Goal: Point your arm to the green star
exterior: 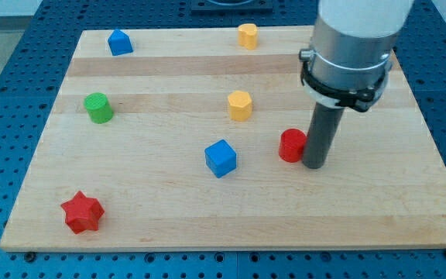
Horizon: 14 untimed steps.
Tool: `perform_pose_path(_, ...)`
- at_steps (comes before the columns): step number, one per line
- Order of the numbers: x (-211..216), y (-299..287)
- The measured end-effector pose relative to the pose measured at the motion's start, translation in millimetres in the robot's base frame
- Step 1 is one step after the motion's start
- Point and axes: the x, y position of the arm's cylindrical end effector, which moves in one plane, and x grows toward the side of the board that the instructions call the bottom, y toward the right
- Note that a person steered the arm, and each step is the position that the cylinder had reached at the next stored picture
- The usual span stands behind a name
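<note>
Wooden worktop [409, 194], rod down at right, no green star showing
No pincer fitted, only my tip [313, 165], touching the red cylinder [291, 145] from its right; green cylinder [97, 108] well left; star perhaps hidden behind the arm

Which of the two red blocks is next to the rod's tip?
The red cylinder, right beside my tip; the red star sits far off at the view's bottom left.

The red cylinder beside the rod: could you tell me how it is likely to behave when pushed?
The red cylinder stands upright, squat and flat-based, so it will probably slide rather than tip. My tip sits against its right side; an off-centre push may swing it aside. It looks small and likely light.
</note>
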Motion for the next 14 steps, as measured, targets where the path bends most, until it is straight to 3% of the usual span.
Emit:
perform_pose_path(1, 0.0, -13.8)
perform_pose_path(2, -14.7, 21.6)
perform_pose_path(5, -197.0, 127.2)
perform_pose_path(9, -287.0, 175.3)
perform_pose_path(10, -300.1, 144.6)
perform_pose_path(14, -282.6, 139.0)
